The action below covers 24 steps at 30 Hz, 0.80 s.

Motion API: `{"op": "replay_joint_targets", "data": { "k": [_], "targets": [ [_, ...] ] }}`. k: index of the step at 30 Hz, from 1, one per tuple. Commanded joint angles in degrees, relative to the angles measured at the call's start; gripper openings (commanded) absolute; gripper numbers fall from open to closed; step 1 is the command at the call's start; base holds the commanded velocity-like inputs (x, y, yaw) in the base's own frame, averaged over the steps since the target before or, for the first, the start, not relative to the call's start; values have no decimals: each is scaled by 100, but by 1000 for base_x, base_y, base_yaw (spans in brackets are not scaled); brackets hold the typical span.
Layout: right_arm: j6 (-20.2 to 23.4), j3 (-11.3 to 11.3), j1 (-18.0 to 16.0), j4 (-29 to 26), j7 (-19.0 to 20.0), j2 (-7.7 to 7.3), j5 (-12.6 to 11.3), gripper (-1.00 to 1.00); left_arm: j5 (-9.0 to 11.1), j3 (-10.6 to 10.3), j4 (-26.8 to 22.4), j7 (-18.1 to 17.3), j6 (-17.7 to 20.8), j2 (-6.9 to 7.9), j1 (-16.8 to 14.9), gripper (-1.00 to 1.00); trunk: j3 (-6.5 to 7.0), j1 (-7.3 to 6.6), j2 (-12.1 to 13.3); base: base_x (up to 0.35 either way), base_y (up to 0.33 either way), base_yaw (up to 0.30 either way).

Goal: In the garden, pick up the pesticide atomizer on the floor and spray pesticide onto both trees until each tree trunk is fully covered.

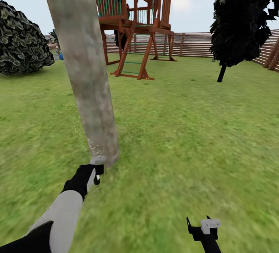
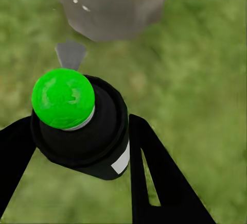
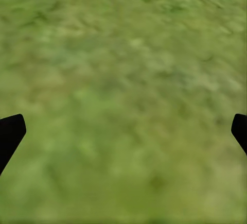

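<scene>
A thick grey-tan tree trunk [image 1: 83, 66] rises from the lawn just ahead of my left arm. My left gripper [image 1: 97, 173] is shut on the pesticide atomizer [image 2: 85, 126], a black bottle with a green top and a white label, held right at the trunk's base [image 2: 110, 5]. White specks of pesticide [image 1: 79, 129] dot the lower trunk and the air beside it. A second tree [image 1: 240, 16] with a dark ragged crown stands at the far right. My right gripper [image 1: 201, 226] hangs open low over the grass with nothing between its fingers [image 3: 10, 134].
A wooden play tower [image 1: 135, 24] stands behind the trunk. At the far left is a round dark bush [image 1: 21, 39]. A brown slat fence [image 1: 193, 43] closes the back. Open grass [image 1: 186, 136] stretches to the right.
</scene>
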Motion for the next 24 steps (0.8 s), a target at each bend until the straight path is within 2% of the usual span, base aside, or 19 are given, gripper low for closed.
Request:
{"op": "replay_joint_targets", "data": {
  "k": [1, 2, 3, 4, 6, 7, 8, 9, 13, 15, 18, 20, 22, 23, 24],
  "targets": [
    [0, 0, 0, 0, 0, 0, 0, 100, 39, 2, -101, -13, 21, 85, 0, -100, 0, 0, 0, 0, 0, 0],
    [0, 0, 0, 0, 0, 0, 0, 100, 43, 4, -180, -20, 46, 188, -1, -100, 0, 0, 0, 0, 0, 0],
    [-1, 0, 0, 0, 0, 0, 0, 100, 52, 10, -299, -37, 201, 374, -3, -100, 0, 0, 0, 0, 0, 0],
    [0, 0, 0, 0, 0, 0, 0, 100, 53, 3, -347, -47, 310, 413, -3, -100, 0, 0, 0, 0, 0, 0],
    [-1, 0, 0, 0, 0, 0, 0, 100, 49, -67, -376, -52, 373, 310, -9, -100, 0, 0, 0, 0, 0, 0],
    [0, 0, 0, 0, 0, 0, 0, 100, 44, -193, -381, -46, 382, 208, -10, -100, 0, 0, 0, 0, 0, 0],
    [-1, 0, 0, 0, 0, 0, 0, 100, 46, -426, -392, -39, 386, 75, -11, -100, 0, 0, 0, 0, 0, 0],
    [0, 0, 0, 0, 0, 0, 0, 100, 51, -511, -423, -38, 390, 18, -11, -100, 0, 0, 0, 0, 0, 0],
    [0, 0, 0, 0, 0, 0, 0, 100, 54, -576, -851, -47, 478, 37, 38, -100, 0, 0, 0, -5, 0, 0],
    [0, 0, 0, 0, 0, 0, 0, 100, 56, -570, -1352, -58, 949, 87, 63, -100, 0, 0, 0, -230, 0, 0],
    [0, 0, 0, 0, 0, 0, 0, 100, 56, -606, -1711, -77, 1124, 101, 69, -100, 0, 0, 0, -140, 0, 0],
    [0, 0, 0, 0, 0, 0, 0, 100, 58, -617, -1745, -79, 1138, 15, 25, -100, 0, 0, 0, -13, 0, 0],
    [-2, 0, 0, 0, 0, 0, 0, 100, 64, -790, -1755, -75, 1146, -100, -4, -100, 0, 0, 0, -3, 0, 0],
    [0, 0, 0, 0, 0, 0, 0, 100, 81, -943, -1756, -72, 1151, -144, -15, -100, 0, 0, 0, 0, 0, 0],
    [0, 0, 0, 0, 0, 0, 0, 100, 174, -1013, -1757, -72, 1151, -165, -18, -100, 0, 0, 0, 0, 0, 0]
  ]
}}
